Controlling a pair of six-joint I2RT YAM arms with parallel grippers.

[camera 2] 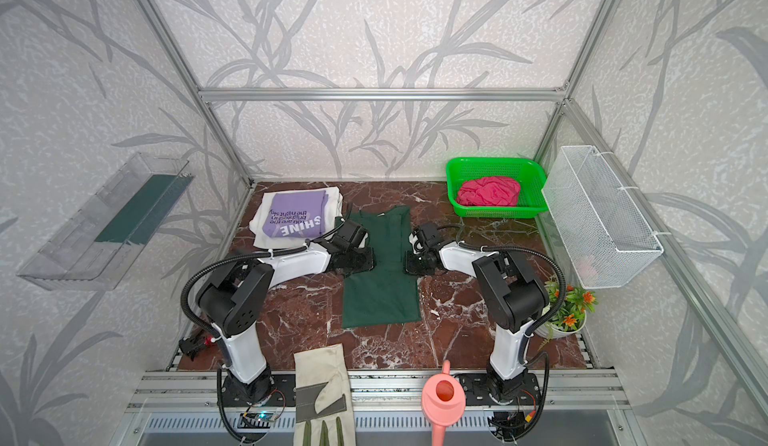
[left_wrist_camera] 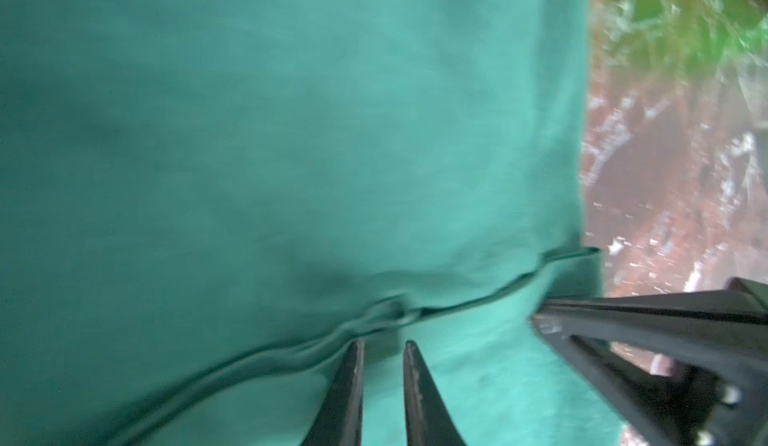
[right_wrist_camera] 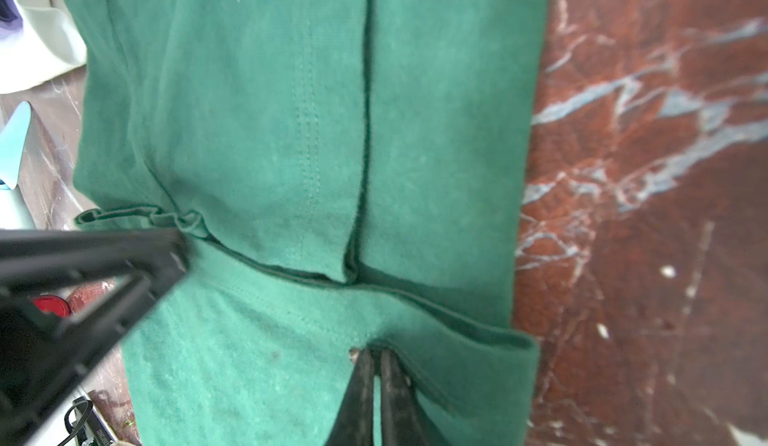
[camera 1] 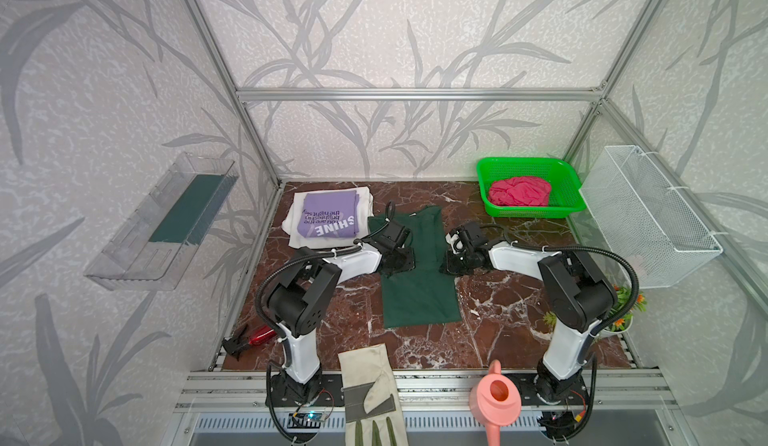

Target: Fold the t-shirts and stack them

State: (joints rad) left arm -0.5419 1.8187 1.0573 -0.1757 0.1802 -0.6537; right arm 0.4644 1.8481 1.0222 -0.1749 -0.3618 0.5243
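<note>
A dark green t-shirt [camera 1: 419,290] lies folded into a long strip mid-table, seen in both top views. My left gripper [camera 1: 398,263] [left_wrist_camera: 383,346] sits over it, in from its left edge, jaws nearly together, with the cloth bunched at their tips. At the opposite edge my right gripper [camera 1: 451,263] [right_wrist_camera: 376,352] is shut on a puckered fold of the same shirt. The folded lilac "SHINE" t-shirt [camera 1: 328,217] rests on the folded white t-shirt [camera 1: 291,227] at the back left. Crumpled in the green basket [camera 1: 523,161] lies the pink-red t-shirt [camera 1: 519,192].
A beige work glove [camera 1: 368,385] and a pink watering can [camera 1: 496,400] lie on the front rail. A potted plant [camera 1: 623,306] stands by the right arm's base. A white wire basket [camera 1: 648,215] hangs on the right wall, a clear tray [camera 1: 166,223] on the left wall.
</note>
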